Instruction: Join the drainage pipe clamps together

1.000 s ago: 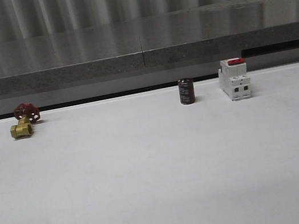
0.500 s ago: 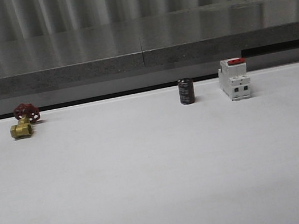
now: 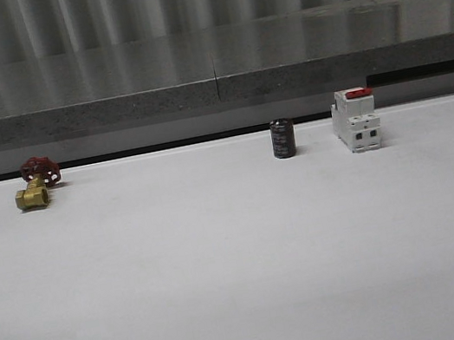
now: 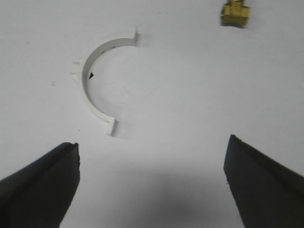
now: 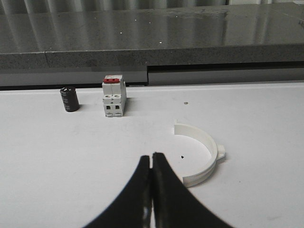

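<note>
The left gripper (image 4: 152, 190) hangs over the white surface (image 4: 190, 95) with its jaws spread wide and empty, and just beyond them lies one clamp (image 4: 95, 80), a half-ring lying flat with its hollow side turned toward the open surface and its two end tabs free. The right gripper (image 5: 151, 190) has its jaws pressed together, holding nothing, and the other clamp (image 5: 202, 152) lies flat just beside and beyond it, apart from the fingertips. Neither half is yet grasped, so the step in hand looks like the first pick-up. To do it well, I would bring the left jaws down astride the arc's middle, one finger inside the curve and one outside, leaving both tabs clear for mating; the right jaws must part before they can do the same. The halves are thin and low, so a shallow descent risks sliding them rather than pinching. Around each half the surface is bare, giving good room to lift and turn. Farther off stand the valve (image 3: 36, 183) on the left, the black cylinder (image 3: 283, 138) and the switch block (image 3: 355, 119), all near the far edge under the grey ledge (image 3: 213, 93), well apart from the middle, where the joining could safely happen.
</note>
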You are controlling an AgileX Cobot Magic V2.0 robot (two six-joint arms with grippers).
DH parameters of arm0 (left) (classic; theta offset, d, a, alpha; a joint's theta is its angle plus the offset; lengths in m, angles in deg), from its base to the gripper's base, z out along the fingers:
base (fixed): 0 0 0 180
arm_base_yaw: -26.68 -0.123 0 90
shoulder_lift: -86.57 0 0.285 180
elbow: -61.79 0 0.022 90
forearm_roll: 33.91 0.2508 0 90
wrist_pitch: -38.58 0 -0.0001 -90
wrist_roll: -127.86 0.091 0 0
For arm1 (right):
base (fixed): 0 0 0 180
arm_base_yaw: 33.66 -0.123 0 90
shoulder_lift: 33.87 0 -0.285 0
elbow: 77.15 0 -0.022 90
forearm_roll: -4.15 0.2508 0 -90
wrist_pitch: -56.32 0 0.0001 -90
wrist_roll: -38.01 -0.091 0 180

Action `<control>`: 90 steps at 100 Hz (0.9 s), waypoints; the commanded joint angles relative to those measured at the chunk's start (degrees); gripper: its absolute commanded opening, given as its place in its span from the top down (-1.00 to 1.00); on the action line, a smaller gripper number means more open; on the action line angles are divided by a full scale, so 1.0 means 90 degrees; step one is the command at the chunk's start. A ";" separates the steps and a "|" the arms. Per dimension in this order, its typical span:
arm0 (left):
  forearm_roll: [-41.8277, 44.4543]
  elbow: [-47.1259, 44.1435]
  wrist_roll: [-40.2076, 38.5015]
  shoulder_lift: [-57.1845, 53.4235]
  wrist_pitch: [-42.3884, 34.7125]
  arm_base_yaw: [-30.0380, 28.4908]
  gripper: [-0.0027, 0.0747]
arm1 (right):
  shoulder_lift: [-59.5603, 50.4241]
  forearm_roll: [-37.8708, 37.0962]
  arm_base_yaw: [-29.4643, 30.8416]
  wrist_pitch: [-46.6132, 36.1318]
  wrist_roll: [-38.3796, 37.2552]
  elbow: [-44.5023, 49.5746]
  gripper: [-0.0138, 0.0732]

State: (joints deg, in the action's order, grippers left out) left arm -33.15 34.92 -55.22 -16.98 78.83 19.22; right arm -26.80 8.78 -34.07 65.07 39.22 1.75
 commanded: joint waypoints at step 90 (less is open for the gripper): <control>-0.0768 0.3185 0.2278 0.4599 -0.0239 -0.1360 -0.64 | -0.0075 0.0024 0.0035 -0.0524 0.0025 -0.0130 0.84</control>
State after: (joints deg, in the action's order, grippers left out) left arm -39.73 61.43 -35.02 26.54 78.35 7.20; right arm -26.80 8.78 -34.07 65.07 39.22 1.75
